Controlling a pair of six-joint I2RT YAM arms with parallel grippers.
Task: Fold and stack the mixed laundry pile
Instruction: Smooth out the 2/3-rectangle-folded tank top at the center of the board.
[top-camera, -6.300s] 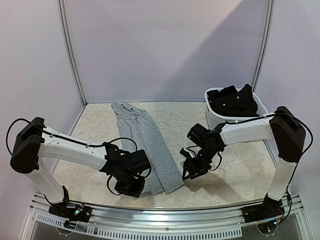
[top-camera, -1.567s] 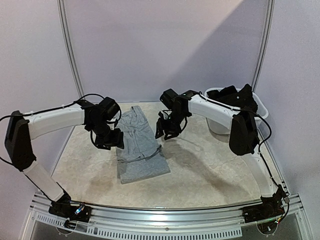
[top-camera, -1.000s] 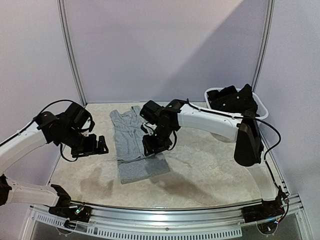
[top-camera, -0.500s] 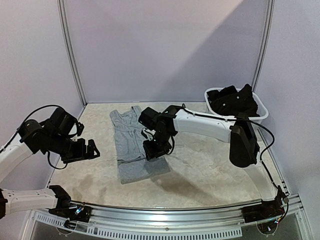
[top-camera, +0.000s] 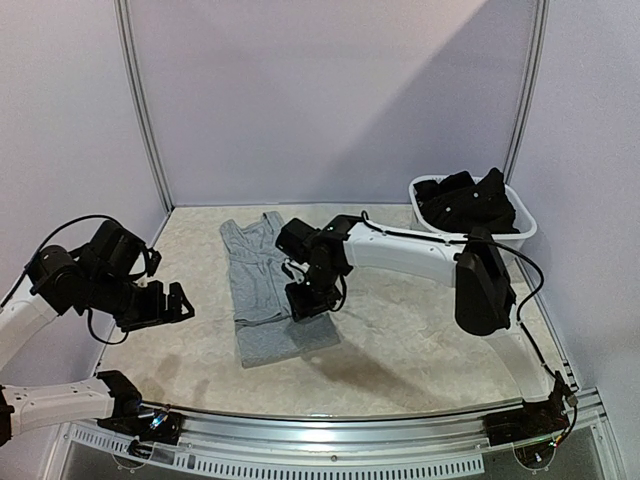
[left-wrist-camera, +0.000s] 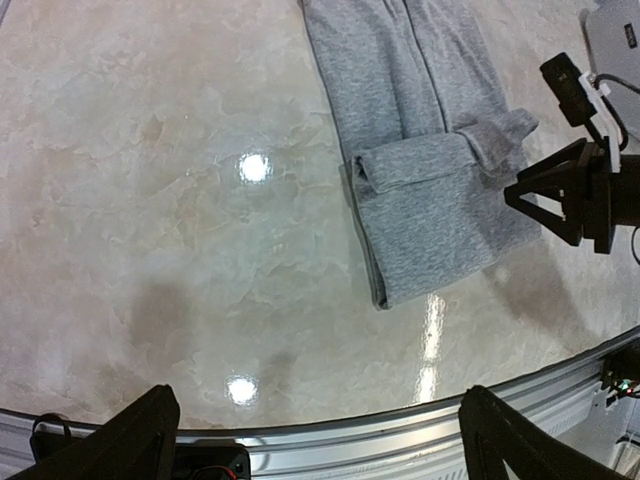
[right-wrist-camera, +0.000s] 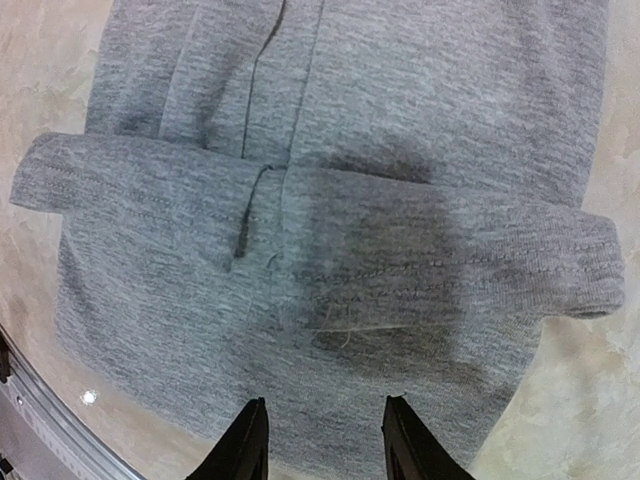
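Observation:
The light grey sleeveless top (top-camera: 262, 285) lies lengthwise on the table left of centre, its near end folded back up over itself (left-wrist-camera: 440, 165). My right gripper (top-camera: 308, 305) hovers just above that folded part near its right edge; in the right wrist view the right gripper (right-wrist-camera: 325, 425) is open over the grey top (right-wrist-camera: 330, 230), nothing between its fingers. My left gripper (top-camera: 178, 303) is raised off to the left of the top and wide open; in the left wrist view the left gripper (left-wrist-camera: 320, 440) has only bare table under it. Black garments (top-camera: 465, 200) fill the basket.
The white laundry basket (top-camera: 432, 240) stands at the back right corner. A metal rail (top-camera: 330, 432) runs along the near table edge. Grey walls with upright posts close in the back and sides. The right arm reaches across the table's middle.
The left arm has drawn back to the left, away from the top. The right gripper moved left to above the folded part, its jaws narrowing a little.

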